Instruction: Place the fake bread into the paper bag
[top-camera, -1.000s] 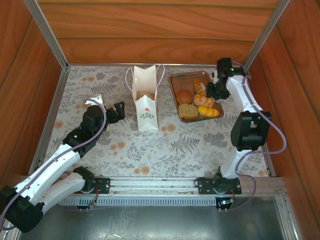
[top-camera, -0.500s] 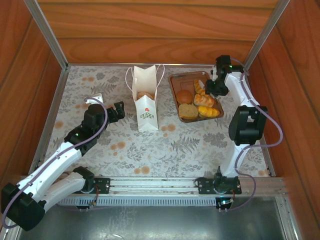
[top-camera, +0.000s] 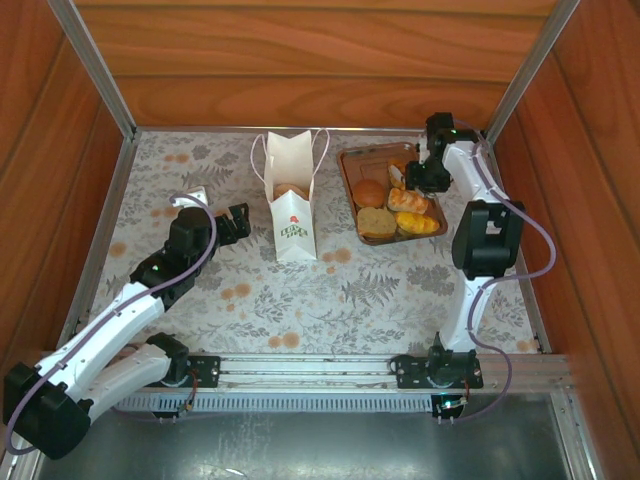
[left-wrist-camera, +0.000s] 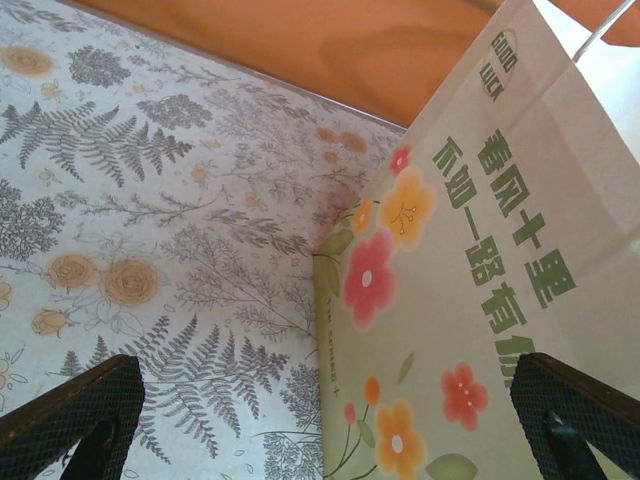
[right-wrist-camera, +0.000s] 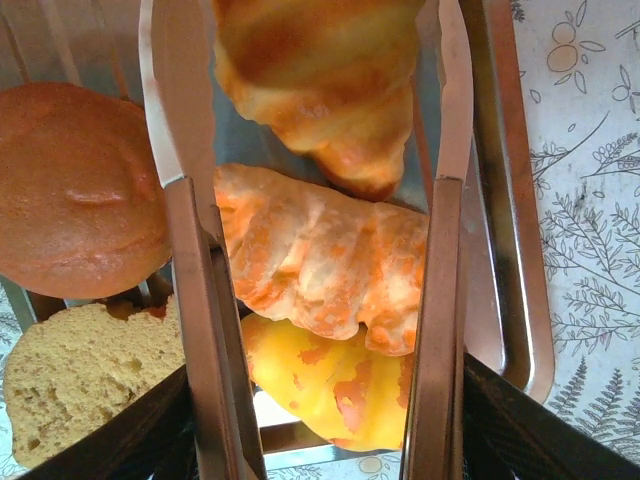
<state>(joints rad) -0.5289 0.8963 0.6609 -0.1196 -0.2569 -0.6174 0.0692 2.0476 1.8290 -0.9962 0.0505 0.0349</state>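
Top: high behind, whole bench (top-camera: 250, 300)
Left wrist: low, close on bag (left-wrist-camera: 480, 300)
Right wrist: tight over tray (right-wrist-camera: 522, 250)
Shared: top sees both

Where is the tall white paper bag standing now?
In the top view, the tall white paper bag stands upright between the left gripper and the brown rectangular tray.

Table (top-camera: 300, 300): covered with a cloth printed in grey ferns and orange flowers.
Paper bag (top-camera: 292, 215): white, stood upright on the cloth toward the far edge.
Tray (top-camera: 347, 175): brown, rectangular, laid near the bag's right side, not touching it.
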